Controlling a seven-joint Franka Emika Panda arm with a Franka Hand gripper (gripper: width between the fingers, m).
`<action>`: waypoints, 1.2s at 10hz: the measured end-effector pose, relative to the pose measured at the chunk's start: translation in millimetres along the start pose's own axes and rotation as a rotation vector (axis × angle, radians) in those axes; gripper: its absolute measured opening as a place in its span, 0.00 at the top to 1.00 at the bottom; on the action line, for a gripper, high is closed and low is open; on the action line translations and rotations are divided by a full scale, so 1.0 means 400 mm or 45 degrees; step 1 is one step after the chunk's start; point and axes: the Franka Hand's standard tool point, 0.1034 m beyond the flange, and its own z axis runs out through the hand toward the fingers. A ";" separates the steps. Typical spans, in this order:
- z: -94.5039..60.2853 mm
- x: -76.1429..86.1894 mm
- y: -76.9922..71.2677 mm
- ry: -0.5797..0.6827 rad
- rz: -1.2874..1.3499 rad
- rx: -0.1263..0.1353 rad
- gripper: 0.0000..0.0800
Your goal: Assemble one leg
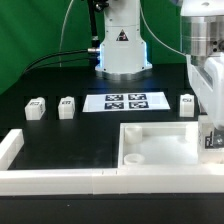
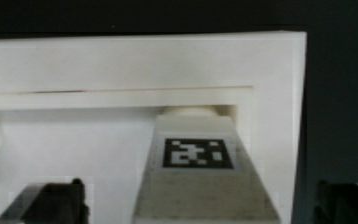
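White plastic parts lay on a black surface. A large square tray with raised walls and a round corner hole sat at the near edge, toward the exterior view's right. A white fence ran along the near edge and turned up at the corner on the exterior view's left.

The pincer hung at the tray's outer side, by the surface's edge on the exterior view's right, low against the tray wall. In the wrist view its two dark fingertips stood well apart, with a leg between them. That leg stood upright in a corner of the tray, tag facing sideways. The pads were clear of its sides, so the pincer read as released, gripping nothing.

Three more legs stood on the bare surface. Two sat side by side level with the marker board on the exterior view's left. A third stood behind the tray, close to the arm.

The marker board lay flat mid-surface, toward the far edge, in front of the robot base.
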 end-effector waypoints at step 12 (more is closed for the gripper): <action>-0.002 0.013 -0.003 0.061 -1.707 -0.043 0.19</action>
